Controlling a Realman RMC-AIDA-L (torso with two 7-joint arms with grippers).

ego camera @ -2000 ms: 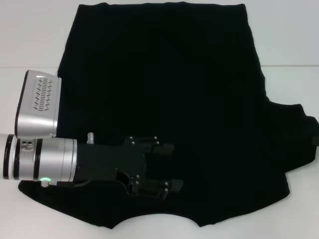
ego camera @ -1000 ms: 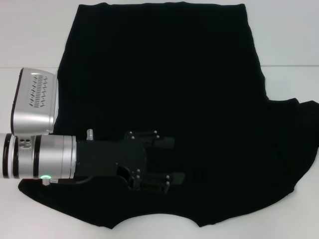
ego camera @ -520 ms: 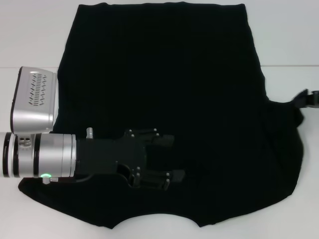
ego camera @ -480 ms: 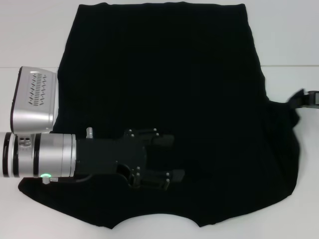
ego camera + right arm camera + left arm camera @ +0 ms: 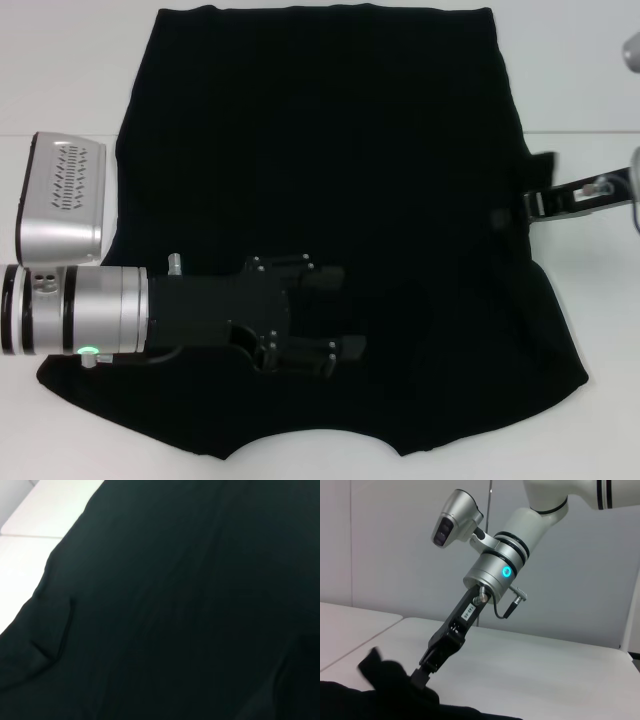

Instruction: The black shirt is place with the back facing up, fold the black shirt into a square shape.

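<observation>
Our head and left wrist views show the right end effector (image 5: 422,676) clamped on the shirt (image 5: 320,150)'s edge; left end effector (image 5: 338,312) spread apart over it.

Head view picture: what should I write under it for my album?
Right gripper folds a sleeve inward on the large black cloth T-shirt while the left gripper hovers over it.

**Black cloth on a white surface**

The large plain black soft cloth T-shirt (image 5: 330,150) shows no print on its upper side. It lies on a smooth white tabletop (image 5: 60,70). The left gripper (image 5: 335,312) is matte black on a silver wrist with black bands and a green light; the right gripper (image 5: 528,203) is black too.
</observation>
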